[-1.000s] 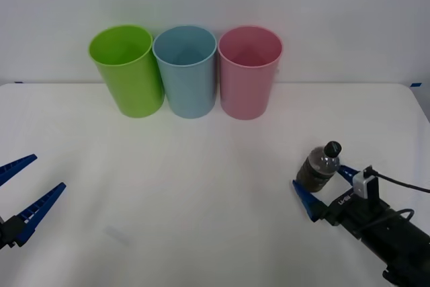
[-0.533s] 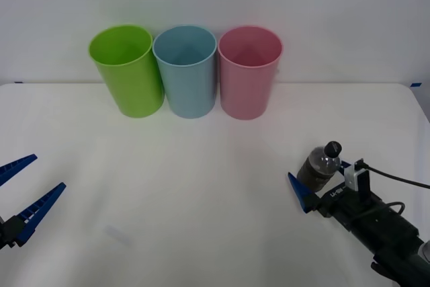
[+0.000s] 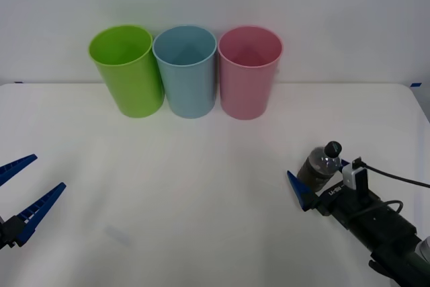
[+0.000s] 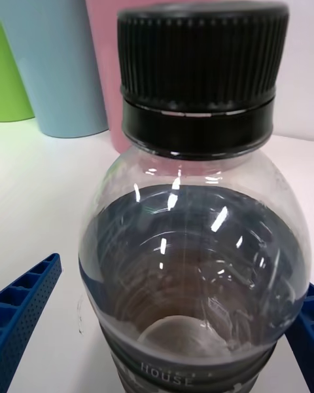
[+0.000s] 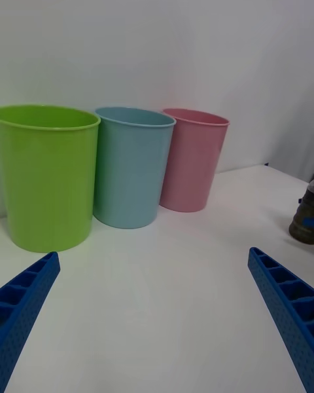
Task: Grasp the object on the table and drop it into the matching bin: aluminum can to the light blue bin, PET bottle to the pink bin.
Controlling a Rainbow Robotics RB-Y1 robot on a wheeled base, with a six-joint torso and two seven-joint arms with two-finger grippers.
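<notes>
bottle sitting between the right gripper's fingers, lower right of the table

pet bottle (image 3: 321, 166) is standing upright on the white table (image 3: 201, 186) in the lower right of the front frame, black cap up, dark label around its body. the right gripper (image 3: 316, 181) is reaching in from the lower right corner with its blue fingers (image 3: 297, 189) spread on either side of the bottle; in the right wrist frame the bottle (image 4: 196, 236) is filling the middle, with a blue finger (image 4: 26, 308) sitting apart from it at the lower left and a sliver of the other at the lower right edge, so the jaws are looking wide and not pressing on the plastic.

the pink bin (image 3: 249, 72) is standing at the upper centre of the front frame, just beside the light blue bin (image 3: 185, 70), with a lime green bin (image 3: 126, 69) next in the row to the left. the left gripper (image 3: 20, 196) is waiting at the lower left edge, fingers spread wide, well apart from everything.
</notes>
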